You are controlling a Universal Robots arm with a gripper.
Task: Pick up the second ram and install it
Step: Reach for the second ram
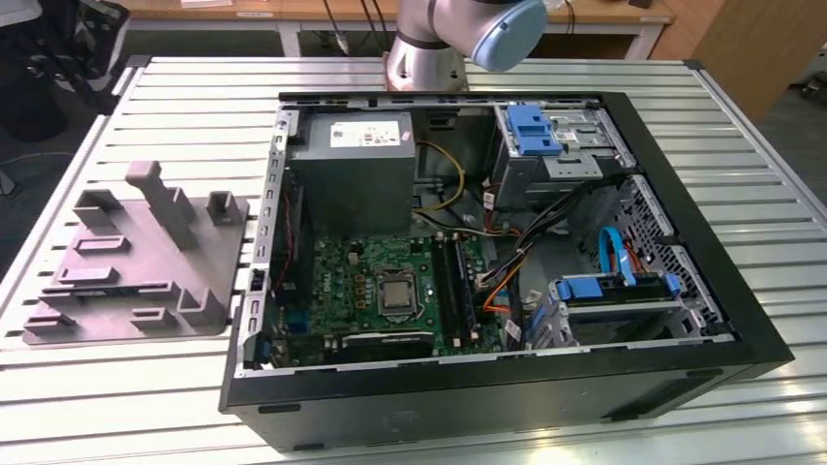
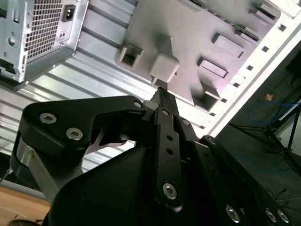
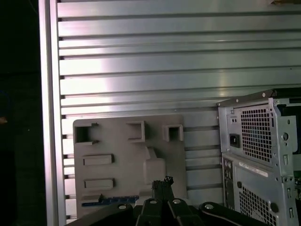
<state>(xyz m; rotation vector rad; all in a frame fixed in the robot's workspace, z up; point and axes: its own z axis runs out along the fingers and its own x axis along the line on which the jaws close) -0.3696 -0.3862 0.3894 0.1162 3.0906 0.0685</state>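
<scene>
The pincer [image 3: 162, 181] is hanging in the air with its fingertips pressed together and nothing between them, as both wrist views are showing. It is pointing down at the grey plate [image 3: 117, 150] with its upright blocks. A slim dark-blue strip, apparently the memory card [image 3: 106, 203], is lying on the plate among the blocks. The plate is sitting on the ribbed metal counter [image 3: 164, 70], just beside the open computer case [image 1: 723, 329], with the arm [image 1: 446, 39] rising behind the case in the exterior view.
</scene>
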